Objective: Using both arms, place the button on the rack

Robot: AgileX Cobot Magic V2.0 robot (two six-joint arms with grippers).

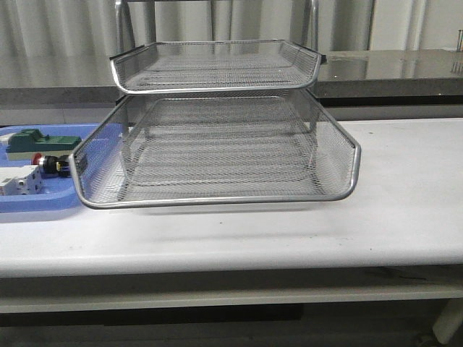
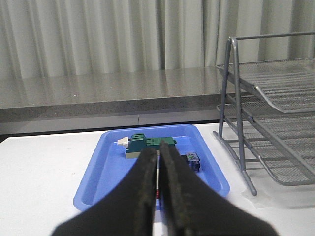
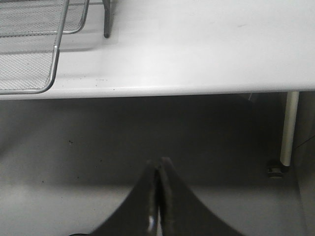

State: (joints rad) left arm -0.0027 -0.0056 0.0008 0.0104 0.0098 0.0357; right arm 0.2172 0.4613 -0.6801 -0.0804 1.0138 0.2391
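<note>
The button [image 1: 51, 164] lies on its side in the blue tray [image 1: 29, 202], red cap to the left, between a green block and a white block. The wire-mesh rack [image 1: 217, 200] stands at mid-table, with two tiers showing. Neither arm appears in the front view. In the left wrist view my left gripper [image 2: 158, 150] is shut and empty, held above the near part of the tray. The button [image 2: 192, 162] shows just beside its fingers. My right gripper [image 3: 158, 161] is shut and empty, out past the table's front edge over the floor.
A green block [image 1: 40, 141] and a white block [image 1: 18, 182] share the blue tray [image 2: 103, 172] with the button. The rack's frame and legs [image 2: 236, 123] stand right of the tray. A rack corner [image 3: 29, 64] and a table leg [image 3: 290, 128] show in the right wrist view.
</note>
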